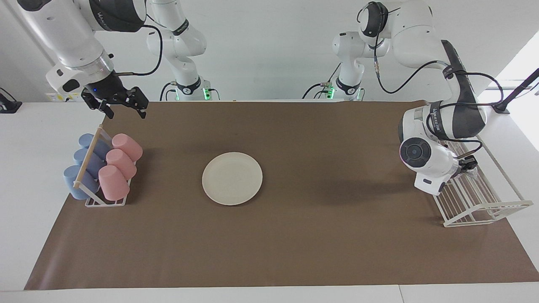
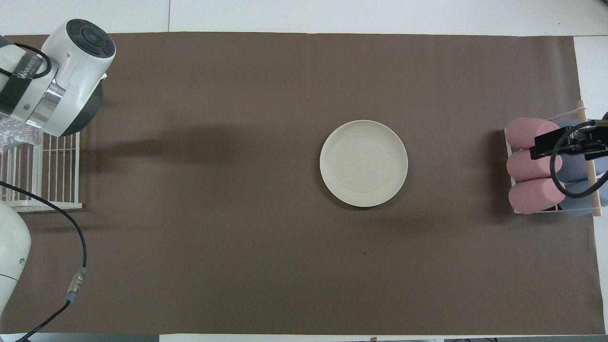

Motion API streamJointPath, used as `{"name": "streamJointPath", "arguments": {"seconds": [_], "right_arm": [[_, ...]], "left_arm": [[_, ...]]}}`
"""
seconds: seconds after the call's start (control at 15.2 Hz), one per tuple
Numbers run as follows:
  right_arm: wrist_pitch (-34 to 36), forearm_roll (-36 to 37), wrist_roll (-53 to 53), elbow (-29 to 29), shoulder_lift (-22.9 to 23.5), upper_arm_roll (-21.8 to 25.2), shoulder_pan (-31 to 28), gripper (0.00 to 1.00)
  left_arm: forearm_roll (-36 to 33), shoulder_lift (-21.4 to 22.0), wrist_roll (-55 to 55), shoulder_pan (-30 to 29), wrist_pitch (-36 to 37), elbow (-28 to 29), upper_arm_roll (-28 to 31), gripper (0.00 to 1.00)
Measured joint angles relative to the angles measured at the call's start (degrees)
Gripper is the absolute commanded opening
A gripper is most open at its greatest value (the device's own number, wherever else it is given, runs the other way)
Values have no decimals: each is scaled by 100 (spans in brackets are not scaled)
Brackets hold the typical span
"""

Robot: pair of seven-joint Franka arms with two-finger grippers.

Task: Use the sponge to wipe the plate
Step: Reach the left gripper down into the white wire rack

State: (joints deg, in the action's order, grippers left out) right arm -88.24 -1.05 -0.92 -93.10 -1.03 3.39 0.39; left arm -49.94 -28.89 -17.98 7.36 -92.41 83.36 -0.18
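Note:
The cream-white plate (image 1: 232,178) lies flat on the brown mat mid-table and also shows in the overhead view (image 2: 364,163), with nothing on it. The silvery-grey sponge (image 1: 474,174) lies in the white wire rack (image 1: 484,212) at the left arm's end; in the overhead view the sponge (image 2: 19,136) peeks out beside the arm. My left gripper (image 1: 467,164) is down in that rack, at the sponge, and its own wrist hides it in the overhead view. My right gripper (image 1: 124,110) is open and empty, waiting in the air over the cup rack.
A rack (image 1: 93,198) of pink cups (image 1: 120,164) and blue cups (image 1: 78,179) stands at the right arm's end, also in the overhead view (image 2: 532,166). The brown mat (image 1: 320,244) covers the table. The wire rack (image 2: 52,190) sits at the mat's edge.

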Motion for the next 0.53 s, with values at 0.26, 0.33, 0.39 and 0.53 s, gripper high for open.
{"name": "streamJointPath", "arguments": {"seconds": [0.26, 0.33, 0.39, 0.53], "right_arm": [[0, 0, 0, 0, 0, 0, 0, 100], [0, 0, 0, 0, 0, 0, 0, 100], [0, 0, 0, 0, 0, 0, 0, 100], [0, 0, 1, 0, 0, 0, 0, 100]], "left_arm": [[5, 0, 0, 12, 21, -5, -6, 0], [56, 0, 0, 18, 79, -16, -9, 0], [197, 6, -1, 25, 159, -55, -11, 0], [770, 90, -3, 40, 369, -261, -10, 0]]}}
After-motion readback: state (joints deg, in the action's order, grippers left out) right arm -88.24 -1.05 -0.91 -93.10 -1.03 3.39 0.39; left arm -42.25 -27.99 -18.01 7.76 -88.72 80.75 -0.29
